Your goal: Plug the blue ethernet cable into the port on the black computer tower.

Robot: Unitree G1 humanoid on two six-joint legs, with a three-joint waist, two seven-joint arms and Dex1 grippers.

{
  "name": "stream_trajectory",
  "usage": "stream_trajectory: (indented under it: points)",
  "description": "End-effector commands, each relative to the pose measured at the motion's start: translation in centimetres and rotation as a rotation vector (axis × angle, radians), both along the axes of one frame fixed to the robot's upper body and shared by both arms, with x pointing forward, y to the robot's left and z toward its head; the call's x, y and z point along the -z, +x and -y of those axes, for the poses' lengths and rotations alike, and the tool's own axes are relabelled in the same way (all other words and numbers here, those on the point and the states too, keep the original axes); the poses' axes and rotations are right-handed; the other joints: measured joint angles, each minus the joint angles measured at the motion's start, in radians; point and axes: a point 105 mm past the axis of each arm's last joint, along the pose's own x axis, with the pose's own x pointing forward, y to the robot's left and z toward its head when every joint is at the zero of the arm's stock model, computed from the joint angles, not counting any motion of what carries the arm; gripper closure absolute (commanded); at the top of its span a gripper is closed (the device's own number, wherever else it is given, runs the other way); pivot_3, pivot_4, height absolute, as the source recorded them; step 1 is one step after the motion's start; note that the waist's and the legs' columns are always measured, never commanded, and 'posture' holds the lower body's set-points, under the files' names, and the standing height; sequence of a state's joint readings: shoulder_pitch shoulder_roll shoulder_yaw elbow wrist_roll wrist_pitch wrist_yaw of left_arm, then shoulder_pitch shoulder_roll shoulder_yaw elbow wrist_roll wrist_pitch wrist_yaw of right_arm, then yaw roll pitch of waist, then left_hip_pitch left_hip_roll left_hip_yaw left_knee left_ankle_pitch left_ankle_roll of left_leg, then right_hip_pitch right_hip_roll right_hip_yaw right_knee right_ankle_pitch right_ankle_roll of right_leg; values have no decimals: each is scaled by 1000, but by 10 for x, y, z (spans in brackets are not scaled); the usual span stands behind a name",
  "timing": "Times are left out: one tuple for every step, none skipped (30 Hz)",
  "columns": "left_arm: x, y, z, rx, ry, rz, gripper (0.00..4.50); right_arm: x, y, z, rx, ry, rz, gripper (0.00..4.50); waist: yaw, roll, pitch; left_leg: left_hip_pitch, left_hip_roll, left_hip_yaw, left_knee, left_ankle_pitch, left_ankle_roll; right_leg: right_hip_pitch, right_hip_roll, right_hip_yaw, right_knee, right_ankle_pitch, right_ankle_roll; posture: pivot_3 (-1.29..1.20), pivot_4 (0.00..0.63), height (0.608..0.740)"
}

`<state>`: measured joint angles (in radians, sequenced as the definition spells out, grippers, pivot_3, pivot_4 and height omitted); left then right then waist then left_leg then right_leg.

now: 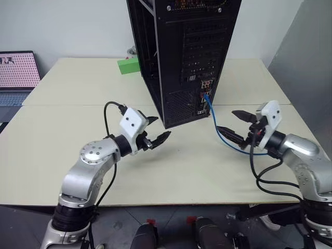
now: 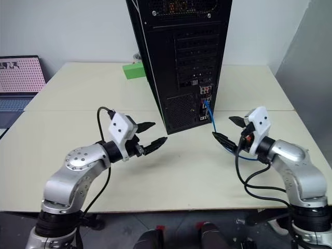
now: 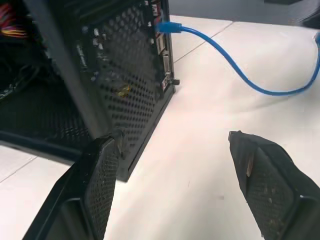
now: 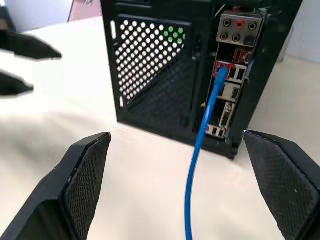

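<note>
On the pale counter [image 1: 78, 155] stands the black computer tower [image 1: 192, 57], its rear panel facing the robot. The blue ethernet cable [image 4: 200, 150] has one plug seated in the port [image 4: 220, 71] within the connector cluster, just under the round audio jacks. From there the cord drops and loops across the counter toward the right hand [image 1: 234, 126], passing below it. That hand hangs a little off to the tower's right with its fingers spread wide and nothing between them; the cable runs up between its two pads in the wrist view without touching either. The left hand [image 1: 155, 129] hovers near the tower's lower front corner, beside the perforated vent grille [image 3: 125, 70], part open and also empty. A small green block [image 1: 128, 66] sits behind the tower, and a laptop [image 1: 18, 78] rests at the far left edge.

Judging from how things lie, the plugging looks done and the step in hand is clearing away cleanly. To do that well, the right hand should draw off without snagging the slack loop, since any tug could lever the plug sideways in its socket. Whether the clip has latched cannot be told from these pictures, so leaving the cord slack is the safe course. The left hand should keep off the case so the tower does not shift.
</note>
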<state>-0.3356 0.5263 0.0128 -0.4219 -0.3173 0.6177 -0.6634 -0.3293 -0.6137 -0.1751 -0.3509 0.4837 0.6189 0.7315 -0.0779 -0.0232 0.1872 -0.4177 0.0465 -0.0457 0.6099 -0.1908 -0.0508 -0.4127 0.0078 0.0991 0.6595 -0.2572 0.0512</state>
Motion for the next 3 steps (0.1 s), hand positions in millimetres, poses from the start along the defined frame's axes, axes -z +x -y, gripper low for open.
stream_trajectory:
  points:
    - [-14,-10,2,71,-12,33,874,-16,-8,8,-32,-5,52,30,0,0,0,0,0,0,0,0,0,0,0,0,0,0,0,0,150,740]
    - [-14,-12,3,91,-18,24,874,-16,-8,9,-29,-7,52,30,0,0,0,0,0,0,0,0,0,0,0,0,0,0,0,0,150,740]
    - [-13,-13,3,100,-18,16,874,-16,-7,10,-29,-10,53,30,0,0,0,0,0,0,0,0,0,0,0,0,0,0,0,0,150,740]
